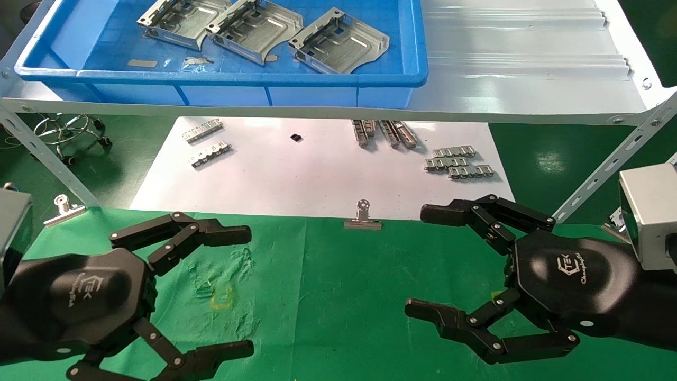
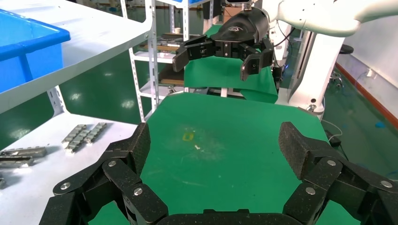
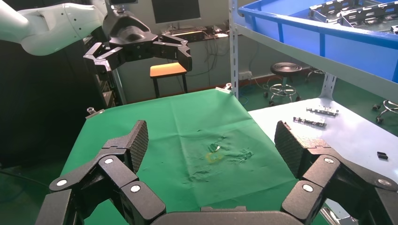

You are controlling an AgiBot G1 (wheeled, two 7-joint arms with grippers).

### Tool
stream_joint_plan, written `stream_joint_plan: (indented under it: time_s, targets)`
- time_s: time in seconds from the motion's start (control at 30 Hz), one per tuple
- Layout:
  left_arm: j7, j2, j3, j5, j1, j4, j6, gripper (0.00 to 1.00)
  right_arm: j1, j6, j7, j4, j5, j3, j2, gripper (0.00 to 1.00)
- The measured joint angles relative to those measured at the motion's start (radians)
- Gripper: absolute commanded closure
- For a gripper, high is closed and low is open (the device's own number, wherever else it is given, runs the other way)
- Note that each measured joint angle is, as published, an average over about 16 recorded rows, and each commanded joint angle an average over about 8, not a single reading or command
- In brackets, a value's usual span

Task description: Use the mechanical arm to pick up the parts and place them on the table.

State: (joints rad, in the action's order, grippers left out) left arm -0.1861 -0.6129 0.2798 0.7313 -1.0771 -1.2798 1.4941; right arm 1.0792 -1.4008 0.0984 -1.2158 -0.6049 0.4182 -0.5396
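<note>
Silver sheet-metal parts (image 1: 338,45), three in a row, are seen lying in the blue bin (image 1: 222,79) on the white shelf (image 1: 529,79), behind the worktop's far edge. The green-clothed worktop (image 1: 338,296) carries a faint yellow mark (image 1: 222,300). The left tool (image 1: 248,291) is held above the near left corner, fingers spread and released. The right tool (image 1: 418,259) is held above the right edge, likewise spread and grasping nothing. Small notched strips (image 1: 459,163) rest on the white paper sheet (image 1: 296,180) beyond a binder clip (image 1: 363,217).
</note>
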Motion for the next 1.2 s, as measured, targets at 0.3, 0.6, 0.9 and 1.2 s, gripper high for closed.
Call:
stream_joint_plan:
  time_s: [0.3,0.6,0.9,1.2]
  targets:
    - [0.000,0.000,0.000,0.000,0.000,0.000,0.000,0.00,0.000,0.000,0.000,0.000,0.000,0.000,0.000,0.00]
    - [0.000,-0.001,0.000,0.000,0.000,0.001,-0.003,0.00,0.000,0.000,0.000,0.000,0.000,0.000,0.000,0.56]
    - [-0.003,-0.035,-0.002,0.007,-0.020,0.011,-0.055,0.00,0.000,0.000,0.000,0.000,0.000,0.000,0.000,1.00]
    - [-0.018,-0.130,0.012,0.056,-0.114,0.057,-0.185,0.00,0.000,0.000,0.000,0.000,0.000,0.000,0.000,1.00]
